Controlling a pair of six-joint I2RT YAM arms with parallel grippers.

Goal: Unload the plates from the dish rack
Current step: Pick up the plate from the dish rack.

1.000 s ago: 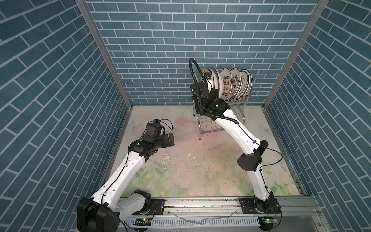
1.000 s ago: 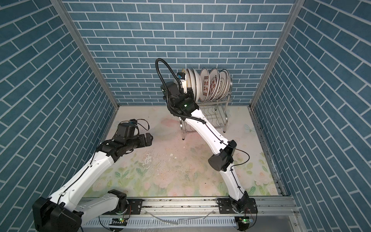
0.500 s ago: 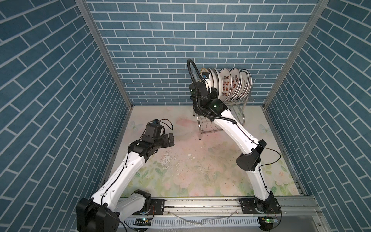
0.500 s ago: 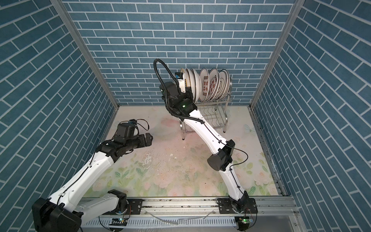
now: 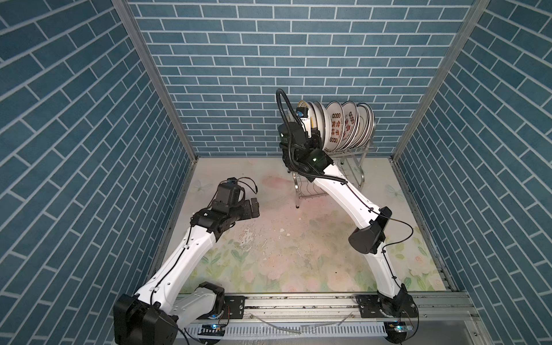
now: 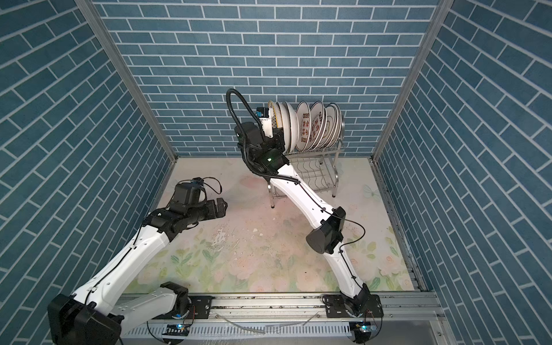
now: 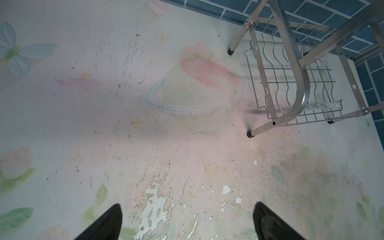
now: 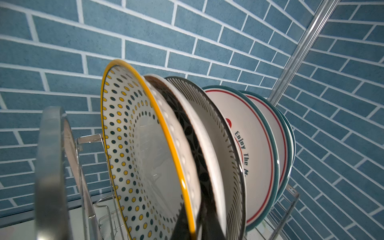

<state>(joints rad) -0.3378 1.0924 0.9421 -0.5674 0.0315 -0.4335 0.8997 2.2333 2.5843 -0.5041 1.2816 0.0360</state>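
Several plates (image 5: 343, 125) stand on edge in the rack (image 5: 362, 167). The dotted plate (image 8: 141, 149), the nearest one, has its yellow rim pinched in the closed right end effector (image 8: 195, 222). Best to lift it straight up without tilting it into the next. The left end effector (image 7: 187, 204) hangs wide open and empty above the surface (image 7: 83, 104). Since a second ago the right arm has edged slightly sideways; the plates are unmoved.

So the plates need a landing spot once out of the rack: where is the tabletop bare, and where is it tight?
Bare: the floral tabletop between the open left gripper and the shiny steel wire dish rack, plus the near strip along the metal rail. Crowded: the rack's top tier, where round ceramic plates stand packed on edge.
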